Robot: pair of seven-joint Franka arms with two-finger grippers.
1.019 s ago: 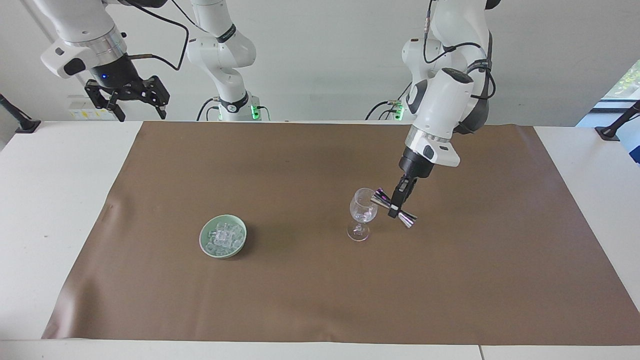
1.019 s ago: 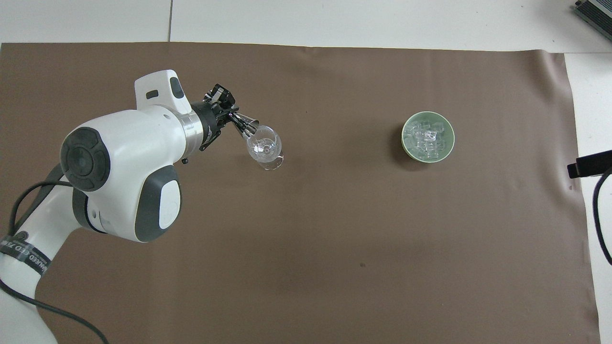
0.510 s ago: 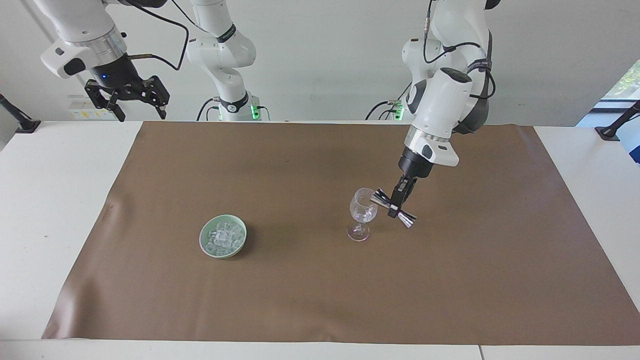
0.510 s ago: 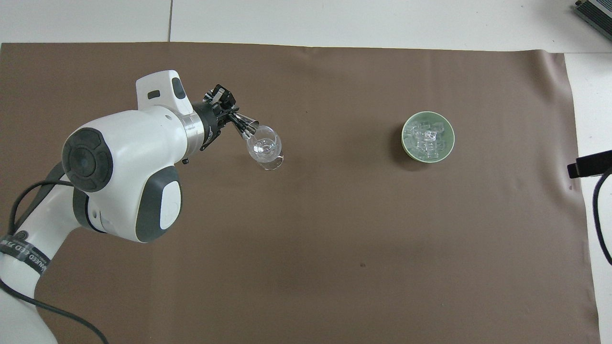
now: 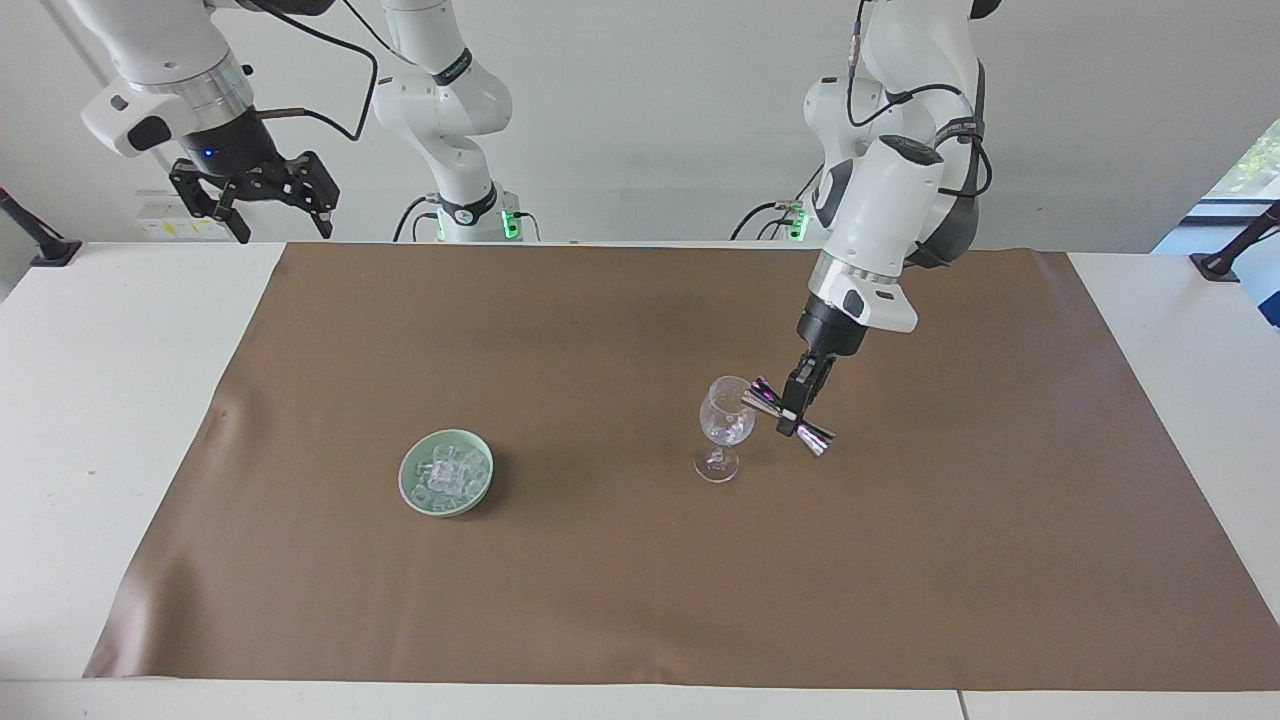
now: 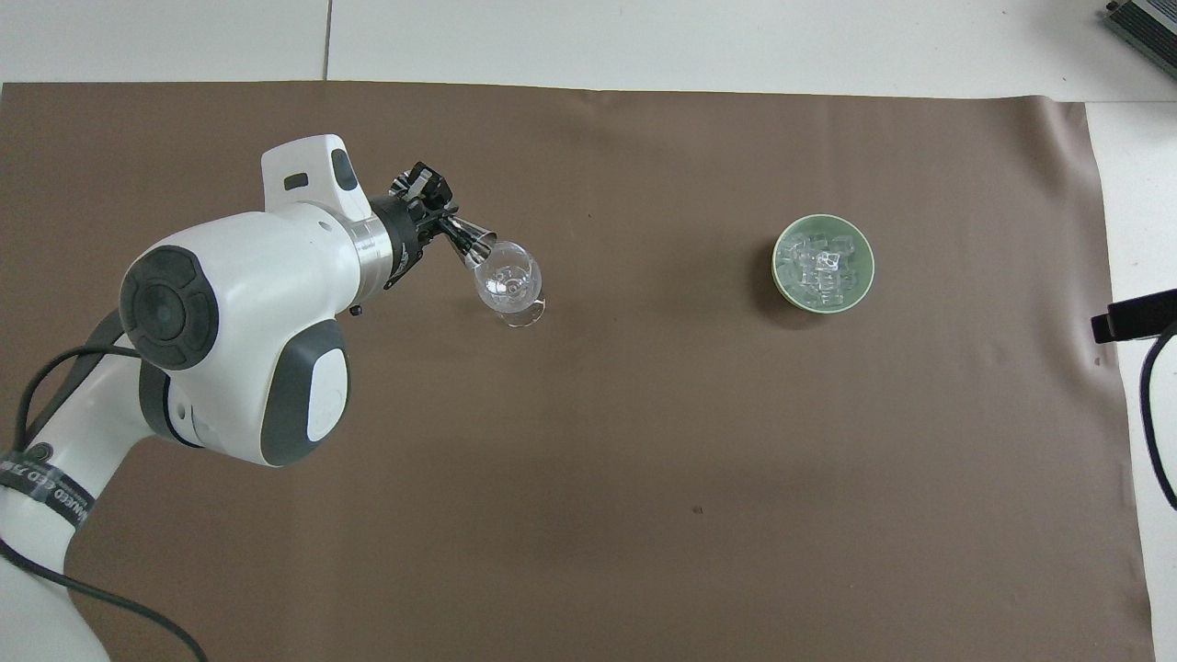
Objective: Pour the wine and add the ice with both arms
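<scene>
Ice (image 5: 446, 473) in bowl (image 5: 412, 493) well apart from left gripper (image 5: 797, 404) | clamping jigger (image 5: 788, 416), seemingly tipped at glass (image 5: 724, 425)

Two white jointed arms (image 5: 880, 200), black joint bands, silver wrists, looping black cables, black grippers

White table (image 5: 120, 400), most of the top covered by a brown mat (image 5: 640, 560), slightly rippled along the edges. Seam (image 6: 327, 41) across the bare tabletop at the end farthest from the robots. Plain pale wall (image 5: 650, 110) past the table, evenly lit, soft shadows only. Sliver of window (image 5: 1250, 165) with greenery at the left arm's end. Black clamp mounts (image 5: 35, 240) at both table corners near the wall.
</scene>
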